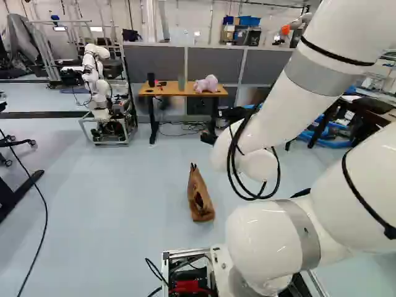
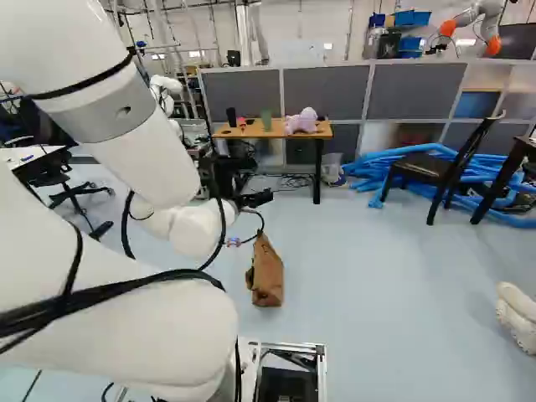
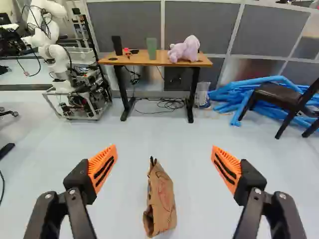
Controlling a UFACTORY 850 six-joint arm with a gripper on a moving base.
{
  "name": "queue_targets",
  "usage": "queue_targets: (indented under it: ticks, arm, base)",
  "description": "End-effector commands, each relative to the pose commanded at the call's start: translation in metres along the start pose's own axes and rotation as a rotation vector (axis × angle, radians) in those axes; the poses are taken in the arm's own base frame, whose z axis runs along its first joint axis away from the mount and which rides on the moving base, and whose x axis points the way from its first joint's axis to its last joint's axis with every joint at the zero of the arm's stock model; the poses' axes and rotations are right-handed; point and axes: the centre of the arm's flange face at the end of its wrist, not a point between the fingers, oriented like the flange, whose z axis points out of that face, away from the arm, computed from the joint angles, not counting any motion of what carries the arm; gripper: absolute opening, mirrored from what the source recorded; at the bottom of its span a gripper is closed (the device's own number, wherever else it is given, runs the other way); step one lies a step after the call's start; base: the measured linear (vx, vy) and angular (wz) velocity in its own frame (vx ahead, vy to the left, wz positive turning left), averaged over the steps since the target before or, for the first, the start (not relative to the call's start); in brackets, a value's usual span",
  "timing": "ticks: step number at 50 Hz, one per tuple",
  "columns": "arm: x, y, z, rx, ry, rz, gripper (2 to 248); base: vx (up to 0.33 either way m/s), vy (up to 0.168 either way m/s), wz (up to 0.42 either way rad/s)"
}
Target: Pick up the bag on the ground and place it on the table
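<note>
My gripper [image 2: 255, 199] shows in the right base view beyond the white arm, held above the floor. In the wrist view the gripper [image 3: 164, 167] stands open, its orange pads wide apart with nothing gripped. A brown paper bag [image 3: 162, 201] stands on the floor, seen between the two fingers but lower down, not touching them. The same bag [image 1: 199, 195] is near the middle of the left base view, and the bag [image 2: 266, 272] is right of the arm in the right base view. The wooden-topped table [image 3: 144, 60] stands farther off against the partition.
On the table are a purple plush toy [image 3: 184, 49], a green cup [image 3: 151, 48] and a black cup [image 3: 117, 45]. Another robot [image 3: 60, 64] stands left of the table on a wheeled frame. Blue tubes [image 2: 368, 167] and a dark chair [image 2: 427, 170] lie to the table's right.
</note>
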Motion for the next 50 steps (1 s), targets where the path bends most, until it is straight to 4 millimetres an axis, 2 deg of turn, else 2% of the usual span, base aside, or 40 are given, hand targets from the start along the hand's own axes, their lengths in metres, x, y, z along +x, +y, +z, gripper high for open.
queue_targets:
  ticks: [30, 50]
  arm:
    - [0.0, 0.0, 0.0, 0.0, 0.0, 0.0, 247]
    - [0.0, 0.0, 0.0, 0.0, 0.0, 0.0, 247]
  base:
    - [0.001, 0.0, 0.001]
    - [0.105, 0.007, -0.004]
